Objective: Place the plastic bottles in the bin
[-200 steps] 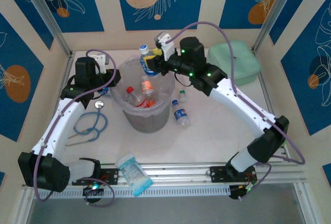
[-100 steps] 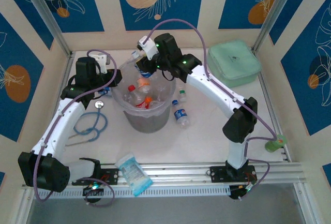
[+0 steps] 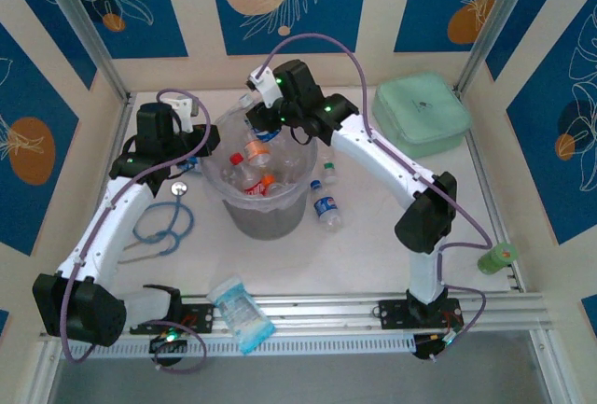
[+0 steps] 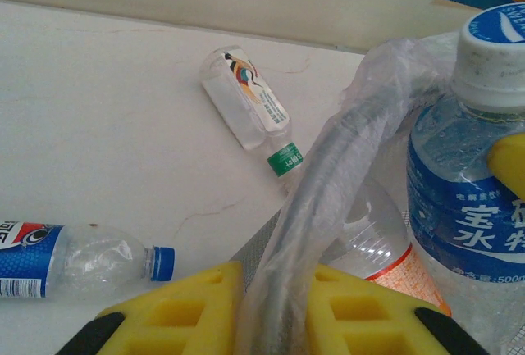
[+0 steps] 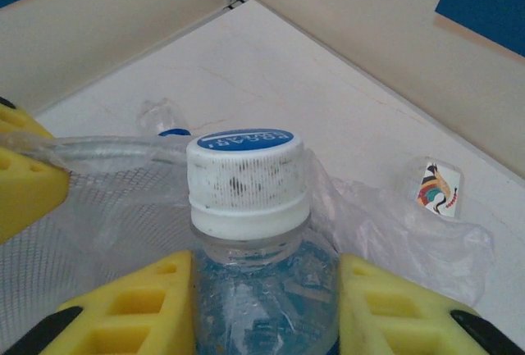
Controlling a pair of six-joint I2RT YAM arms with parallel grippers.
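White table (image 3: pixel 382 236), near far edge: left gripper (image 4: pixel 276 289) clamped on bin (image 3: pixel 266 217) rim; right gripper (image 5: pixel 267 289) pinching blue-label bottle (image 5: pixel 244 176) over bin.

Left arm (image 3: pixel 112 217): rises from the near-left base, elbow bent, forearm reaching toward the far left.
Left gripper (image 4: pixel 275 289): 2 yellow fingers drawn close, pinching the bin (image 4: pixel 328 166) rim between them.
Right arm (image 3: pixel 382 161): elbow out at right, forearm stretched up and leftward.
Right gripper (image 5: pixel 267 306): fingers clamped either side of an upright bottle (image 5: pixel 242 179), below its cap.

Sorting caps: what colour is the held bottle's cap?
The cap is white, blue-topped; right wrist view.
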